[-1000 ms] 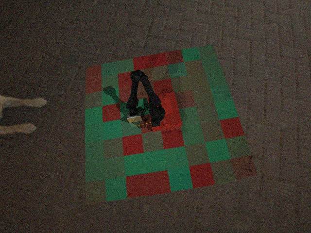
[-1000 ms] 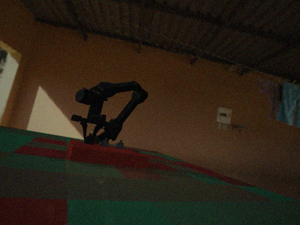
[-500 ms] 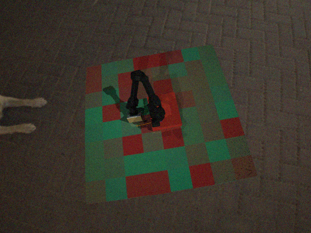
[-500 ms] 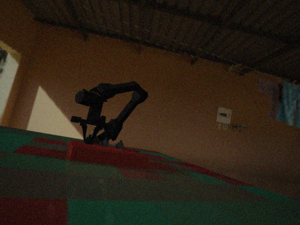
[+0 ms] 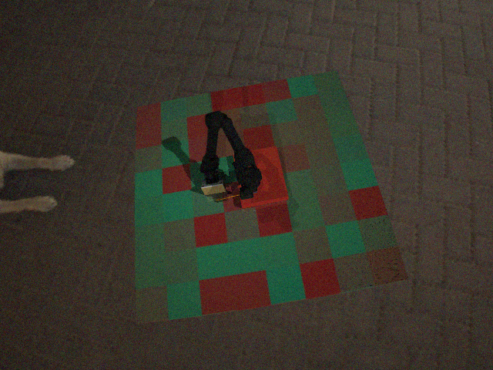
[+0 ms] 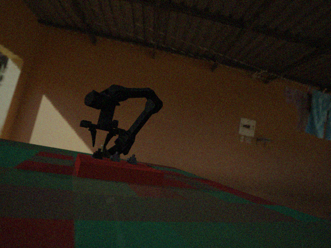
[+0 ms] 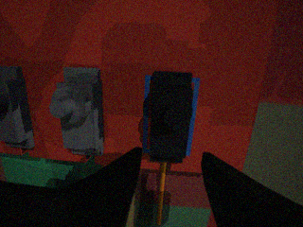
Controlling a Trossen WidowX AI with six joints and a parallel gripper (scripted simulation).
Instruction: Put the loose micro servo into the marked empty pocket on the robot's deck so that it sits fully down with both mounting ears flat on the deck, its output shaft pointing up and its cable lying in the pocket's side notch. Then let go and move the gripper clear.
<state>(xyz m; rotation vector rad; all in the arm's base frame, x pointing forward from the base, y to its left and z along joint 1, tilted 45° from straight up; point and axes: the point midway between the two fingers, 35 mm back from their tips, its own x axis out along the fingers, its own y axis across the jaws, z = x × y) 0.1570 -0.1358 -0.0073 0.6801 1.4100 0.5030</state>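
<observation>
The gripper (image 7: 168,163) stood with jaws apart, holding nothing; the micro servo (image 7: 169,115) lay directly ahead between them (long axis running away), inside the blue-marked pocket (image 7: 194,113).

In the wrist view the micro servo (image 7: 170,115) sits in the marked pocket (image 7: 194,113) on the deck (image 7: 227,57), just ahead of the gripper (image 7: 170,165) and centred between its two fingers, which stand apart on either side without touching it. Its cable (image 7: 162,191) runs back from the servo toward the claw, passing between the fingers. To the claw's left on the deck stand a mounted servo (image 7: 78,111) and, farther left, a second servo (image 7: 14,111) at the frame edge.
</observation>
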